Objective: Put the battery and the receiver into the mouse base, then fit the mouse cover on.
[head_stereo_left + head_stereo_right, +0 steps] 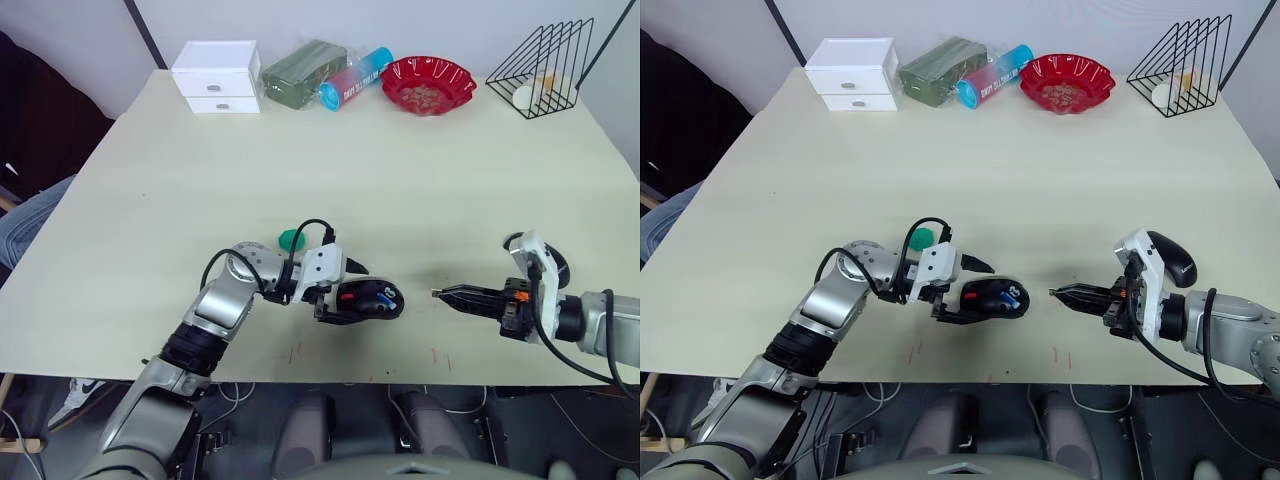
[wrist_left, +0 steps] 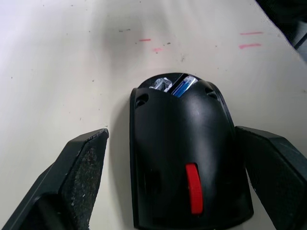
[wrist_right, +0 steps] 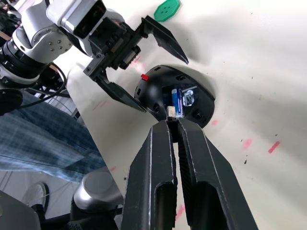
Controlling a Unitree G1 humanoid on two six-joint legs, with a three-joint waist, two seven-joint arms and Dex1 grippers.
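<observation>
Near edge, table (image 1: pixel 150 200): faint red marks on the pale top.

Right gripper (image 1: pixel 1056 293): lies low over the table, right of the mouse base, tips pointing at it with a clear gap between. Fingers pressed together on the receiver (image 3: pixel 171 111), a tiny pale nub pinched at their tips.

Mouse cover (image 1: pixel 1172 257): glossy black shell, on the table just behind the right wrist.

Mouse base (image 1: pixel 370 299): black body, flat on the table, near the front edge and about midway across. Red scroll wheel (image 2: pixel 193 188) faces the left gripper. Rear compartment uncovered, facing the right gripper.

Battery (image 2: pixel 183 86): blue, seated in that rear compartment.

Left gripper (image 1: pixel 352 288): fingers spread wide, one on each side of the base's wheel end; whether either pad touches cannot be told.

Green disc (image 1: pixel 291 239): on the table just behind the left wrist.

Far edge, left to right: white drawer box (image 1: pixel 217 77), green packet (image 1: pixel 303 71), blue-capped tube (image 1: pixel 355 78), red bowl (image 1: pixel 427 84), black wire rack (image 1: pixel 546 68).
</observation>
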